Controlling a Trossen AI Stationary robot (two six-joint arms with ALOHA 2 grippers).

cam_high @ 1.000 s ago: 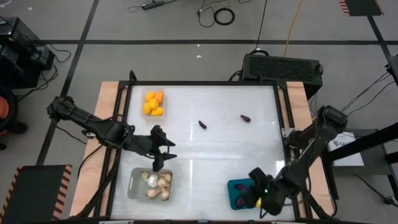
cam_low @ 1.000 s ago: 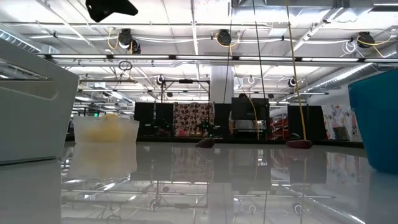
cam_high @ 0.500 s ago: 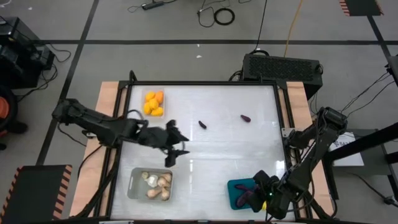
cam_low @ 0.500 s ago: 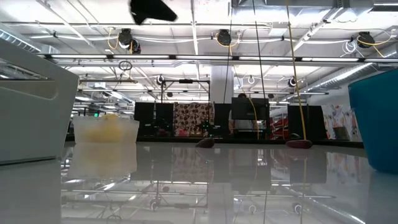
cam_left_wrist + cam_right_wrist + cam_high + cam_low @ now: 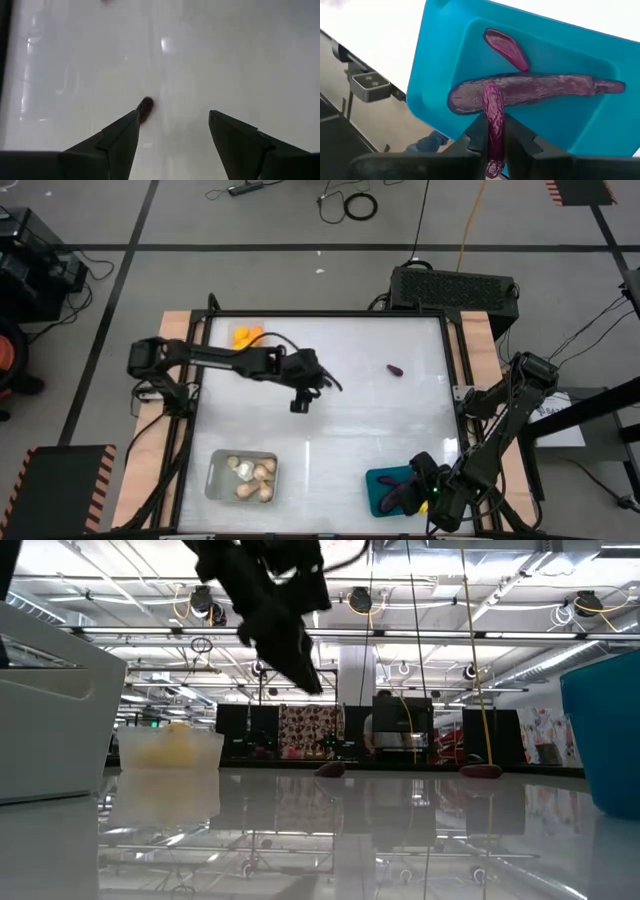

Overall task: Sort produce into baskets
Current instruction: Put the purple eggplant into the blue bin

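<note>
The left gripper, fingers spread and empty, hangs over the table with a small eggplant just ahead, while the right gripper pinches another small eggplant above the teal basket.

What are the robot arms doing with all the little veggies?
They are sorting them into trays. The right tool is pinching a small eggplant over the teal tray, where a long eggplant already lies. The left tool, open, hovers above another tiny eggplant on the table.
</note>
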